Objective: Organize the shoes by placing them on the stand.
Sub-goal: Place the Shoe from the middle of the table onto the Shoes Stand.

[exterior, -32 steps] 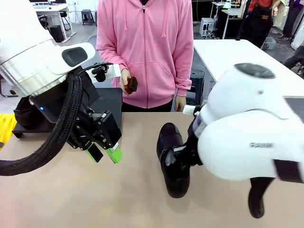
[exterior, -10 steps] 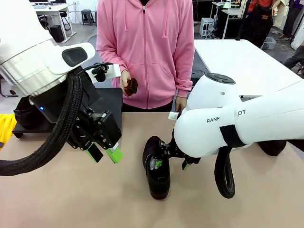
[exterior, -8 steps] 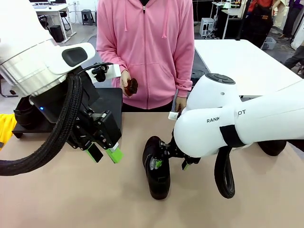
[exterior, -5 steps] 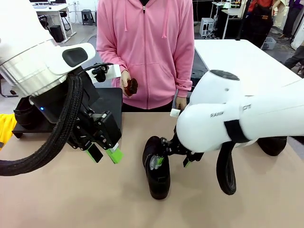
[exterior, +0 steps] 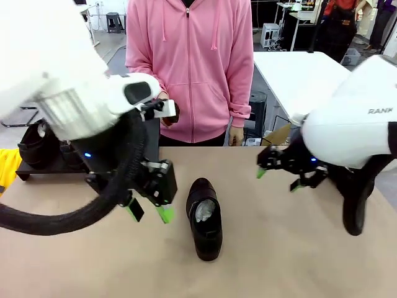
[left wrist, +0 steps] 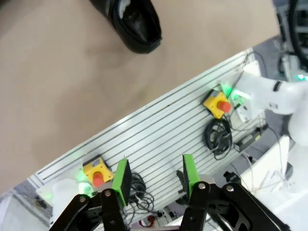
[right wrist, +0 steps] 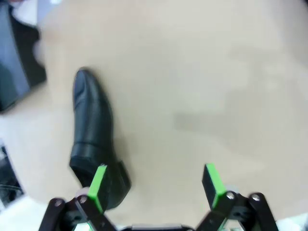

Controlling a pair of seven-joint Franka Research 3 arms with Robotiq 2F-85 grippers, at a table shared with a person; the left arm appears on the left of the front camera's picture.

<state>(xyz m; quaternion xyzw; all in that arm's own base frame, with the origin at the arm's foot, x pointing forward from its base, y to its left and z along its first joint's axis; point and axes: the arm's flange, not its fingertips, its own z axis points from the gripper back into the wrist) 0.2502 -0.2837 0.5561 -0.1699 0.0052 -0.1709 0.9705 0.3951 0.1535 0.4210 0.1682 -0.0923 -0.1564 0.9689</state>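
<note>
One glossy black shoe (exterior: 205, 217) lies in the middle of the table with white paper in its opening and its toe away from me. It also lies across the top of the left wrist view (left wrist: 132, 21), and the right wrist view has it at the left (right wrist: 94, 139). Just left of this shoe hangs my left gripper (exterior: 149, 213), open and holding nothing (left wrist: 155, 174). Off to the shoe's right, my right gripper (exterior: 277, 178) is raised, with its jaws wide open (right wrist: 156, 185). Another shoe (exterior: 31, 144) rests on the black stand (exterior: 37, 167) at the far left.
A person in a pink hoodie (exterior: 189, 68) stands at the far side, holding a small dark thing in one hand (exterior: 169, 112). A black cable loop (exterior: 353, 208) hangs from my right arm. A ribbed rail with yellow stop-button boxes (left wrist: 219, 103) runs along the table's near edge.
My right gripper has let go of the shoe and drawn back to the right, rising. My left arm has swung right, toward the shoe. The shoe stays where it was set down.
</note>
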